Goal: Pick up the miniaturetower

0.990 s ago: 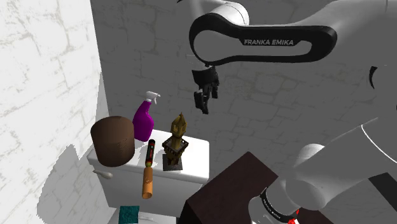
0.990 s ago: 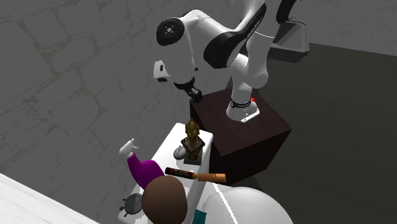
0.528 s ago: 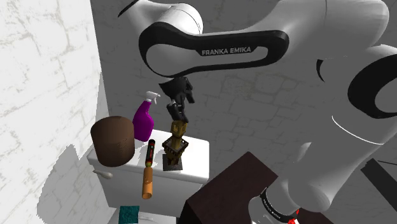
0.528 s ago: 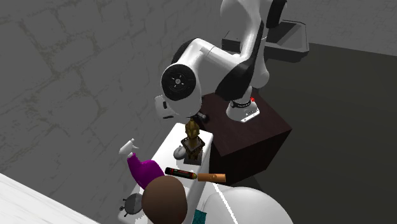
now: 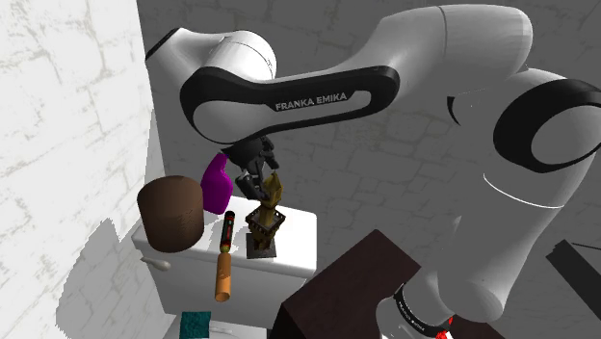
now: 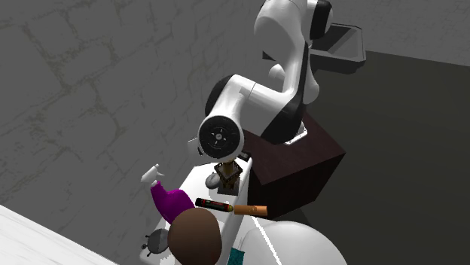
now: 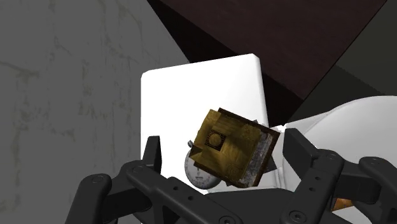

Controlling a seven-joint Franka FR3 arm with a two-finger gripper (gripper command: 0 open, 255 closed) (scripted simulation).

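The miniature tower point(image 5: 267, 216) is a golden-brown figure on a dark square base, standing upright on the white tank lid point(image 5: 294, 246). In the wrist view I look down on the tower's top point(image 7: 232, 147), which sits between my two black fingers point(image 7: 151, 154). My gripper point(image 7: 226, 153) is open, with its fingers on either side of the tower and a gap at the left finger. From the shoulder, the gripper point(image 5: 257, 181) hangs at the tower's tip. In the second exterior view the arm's wrist hides the top of the tower point(image 6: 227, 175).
A purple spray bottle point(image 5: 216, 189) and a brown cylinder point(image 5: 170, 212) stand on the lid to the shoulder view's left of the tower. A black-and-orange stick point(image 5: 225, 258) lies in front. A grey disc point(image 7: 195, 173) lies by the tower's base. The dark stand point(image 5: 356, 294) is close by.
The arm has swung down and to the shoulder view's left. The gripper went from high above the lid to the tower's top, with its fingers now around it.
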